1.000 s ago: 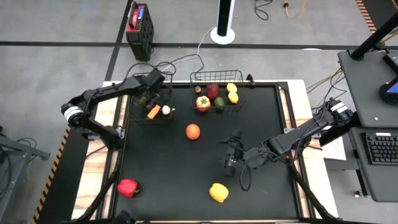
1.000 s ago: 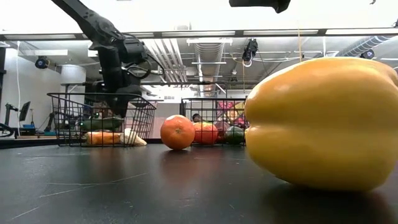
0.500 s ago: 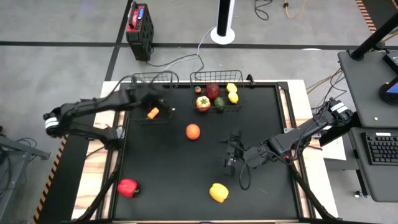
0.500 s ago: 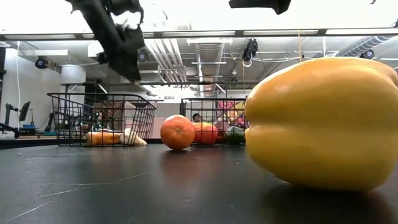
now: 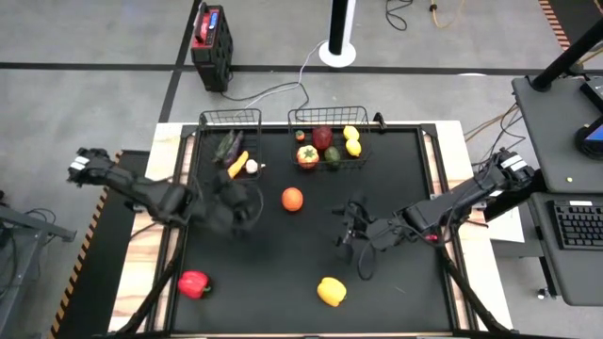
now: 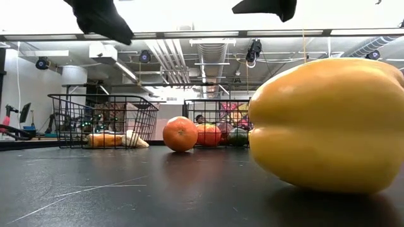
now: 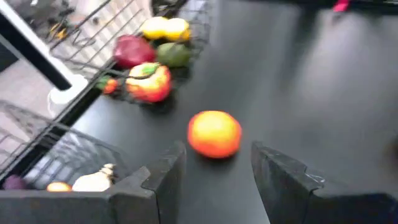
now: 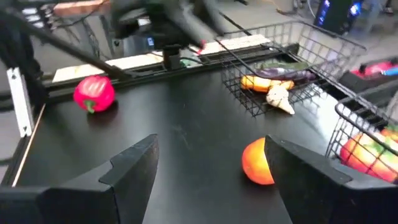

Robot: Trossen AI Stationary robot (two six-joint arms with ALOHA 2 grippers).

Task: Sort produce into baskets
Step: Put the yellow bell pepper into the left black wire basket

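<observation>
Here, the left gripper [image 5: 237,209] hangs open and empty over the black table [image 5: 396,282], near an orange [image 5: 292,199].

For a clean pick, it should settle straight down with the orange [image 7: 214,133] centred between its spread fingers [image 7: 165,180] before closing. The orange sits loose just in front of the narrow basket [image 5: 229,121] and the wide basket [image 5: 327,117], both already holding produce. A red pepper [image 5: 192,282] and a yellow pepper [image 5: 331,291] lie well apart near the front edge. The right gripper [image 5: 347,237] waits mid-table, open and empty.
</observation>
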